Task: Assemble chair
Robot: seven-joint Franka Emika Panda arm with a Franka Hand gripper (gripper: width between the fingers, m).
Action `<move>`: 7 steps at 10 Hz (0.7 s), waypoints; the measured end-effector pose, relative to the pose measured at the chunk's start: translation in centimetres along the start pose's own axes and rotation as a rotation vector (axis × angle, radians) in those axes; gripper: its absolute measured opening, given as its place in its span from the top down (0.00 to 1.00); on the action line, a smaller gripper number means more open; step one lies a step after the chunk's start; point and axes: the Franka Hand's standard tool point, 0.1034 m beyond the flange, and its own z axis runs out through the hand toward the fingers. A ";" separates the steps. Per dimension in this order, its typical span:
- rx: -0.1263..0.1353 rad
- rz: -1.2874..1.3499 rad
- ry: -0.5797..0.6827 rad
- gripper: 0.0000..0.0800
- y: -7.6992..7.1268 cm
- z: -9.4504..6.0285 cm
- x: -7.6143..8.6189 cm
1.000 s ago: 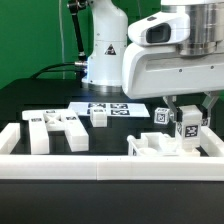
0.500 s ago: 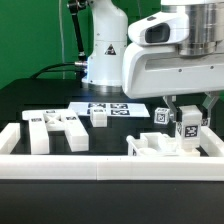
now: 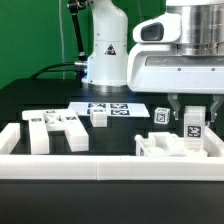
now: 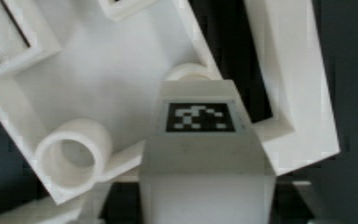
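Since the hand (image 3: pixel 193 115) is clamped on the blocky white plastic tagged leg (image 3: pixel 193 131), any tilt could jam it against the chunky white plastic seat slab (image 3: pixel 157 148) just below the hand; the slab might shift.

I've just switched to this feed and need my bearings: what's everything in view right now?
seat assembly: one, white, exterior view's right.
chair leg: one, white, tagged, upright, held over the seat assembly.
frame piece: one, white, tagged, exterior view's left.
marker board: one, white, flat on the table.
small blocks: two, white, beside the marker board.
border wall: one, white, along the front.
table: one, black.
robot arm: one, white, at the back.
pincer: one, shut on the chair leg.
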 end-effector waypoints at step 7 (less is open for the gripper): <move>0.037 0.621 0.021 0.64 -1.1 0.1 -0.3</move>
